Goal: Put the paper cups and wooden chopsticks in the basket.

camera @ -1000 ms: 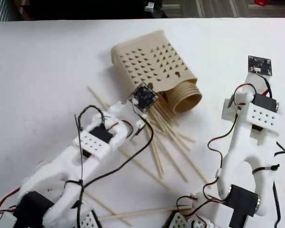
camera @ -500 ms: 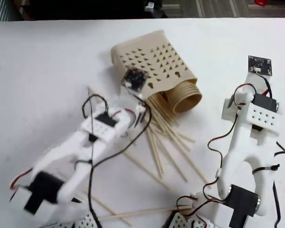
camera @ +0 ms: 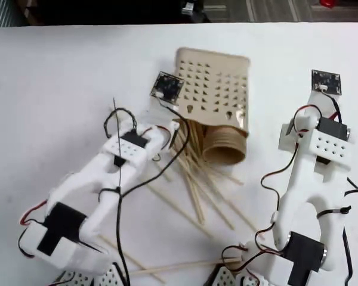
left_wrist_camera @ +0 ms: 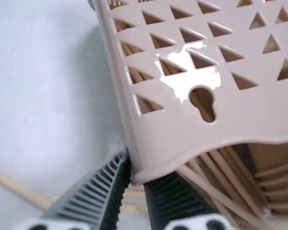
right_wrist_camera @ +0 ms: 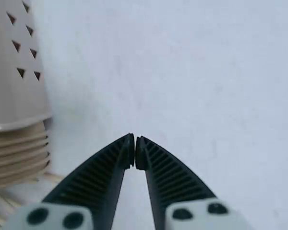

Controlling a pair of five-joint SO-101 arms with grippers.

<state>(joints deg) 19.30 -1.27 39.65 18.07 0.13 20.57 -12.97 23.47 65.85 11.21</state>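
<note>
Gripping a rim corner of the tipped-over basket (left_wrist_camera: pixel 259 110), the left gripper (left_wrist_camera: pixel 130 168) is clamped on the plastic. Chopsticks (left_wrist_camera: pixel 216 165) and stacked paper cups (camera: pixel 225 149) spill from its mouth just beyond those jaws. The right gripper (right_wrist_camera: pixel 134 149) is pinched together on nothing, with the cups off to one side.

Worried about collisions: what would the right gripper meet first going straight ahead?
Likely just bare table; the right gripper points past the basket, which lies off to one side.

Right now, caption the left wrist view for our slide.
Left gripper fingers clamp the basket rim, wooden chopsticks visible inside.
</note>
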